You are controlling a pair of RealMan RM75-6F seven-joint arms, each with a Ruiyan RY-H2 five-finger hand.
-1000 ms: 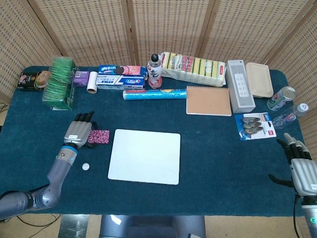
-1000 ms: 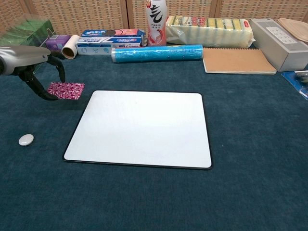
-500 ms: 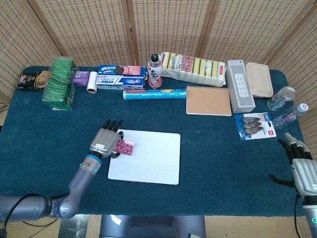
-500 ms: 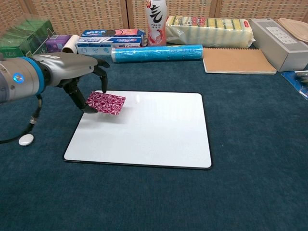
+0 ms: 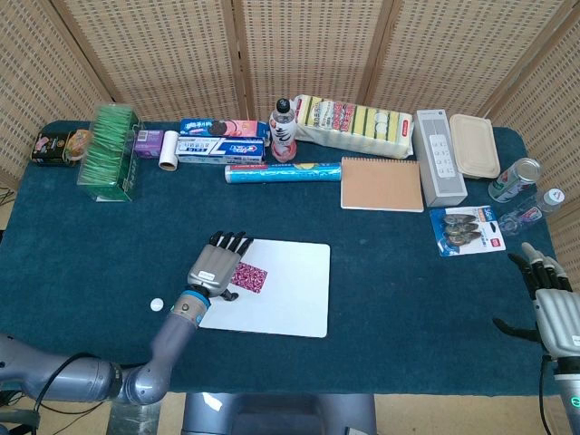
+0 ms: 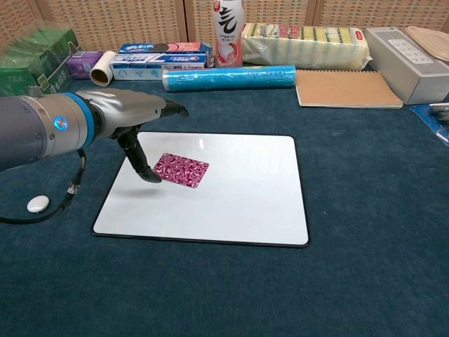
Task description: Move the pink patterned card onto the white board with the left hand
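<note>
Left hand (image 6: 144,137) has carried the pink patterned card (image 6: 181,170) further onto the white board (image 6: 231,196), left half. Card lies flat; whether the lowered fingertip still grips it, cannot tell. Right hand (image 5: 553,304), well right of board, fingers spread, holding nothing; no legible writing nearby.

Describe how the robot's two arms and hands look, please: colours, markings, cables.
The left arm is a grey metallic tube with a blue ring and a small round blue light near the wrist; a thin black cable hangs below it. The left hand has a light grey back and black fingers. The right hand looks the same.
</note>
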